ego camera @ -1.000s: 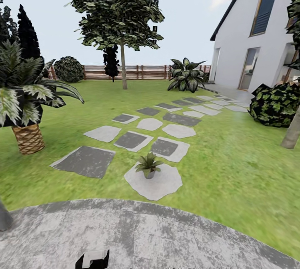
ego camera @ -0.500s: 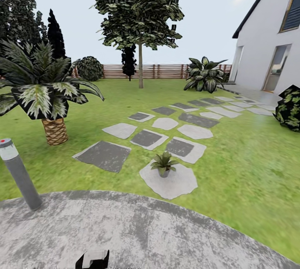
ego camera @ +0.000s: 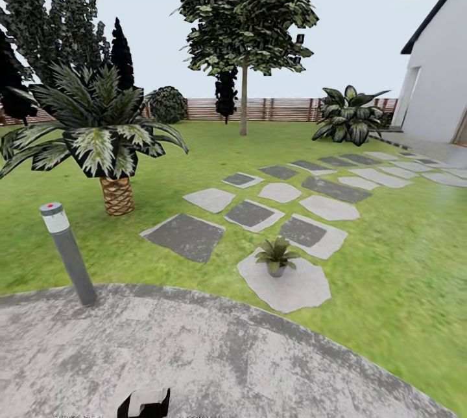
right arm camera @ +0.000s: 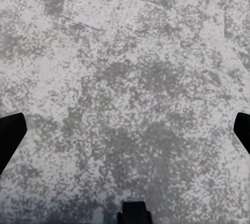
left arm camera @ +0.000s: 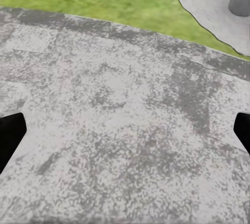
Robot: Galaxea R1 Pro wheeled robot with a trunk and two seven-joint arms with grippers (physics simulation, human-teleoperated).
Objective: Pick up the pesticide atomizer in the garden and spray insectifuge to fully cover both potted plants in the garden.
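One potted plant point(ego camera: 276, 256) on stepping stone point(ego camera: 250, 214), bollard point(ego camera: 67, 253) nearby.

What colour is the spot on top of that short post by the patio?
Red, on the grey post's pale cap; the head view shows it best.

At your near left a grey bollard light point(ego camera: 67, 251) leans by the paving edge. Behind it stands a palm point(ego camera: 107, 129); farther off, a tall tree point(ego camera: 245, 16). A white house point(ego camera: 440, 68) sits far right.

the patio point(ego camera: 214, 353) is mottled grey rough stone; stepping stones point(ego camera: 187, 235) matt grey slabs; fence point(ego camera: 279, 109) brown slatted wood.
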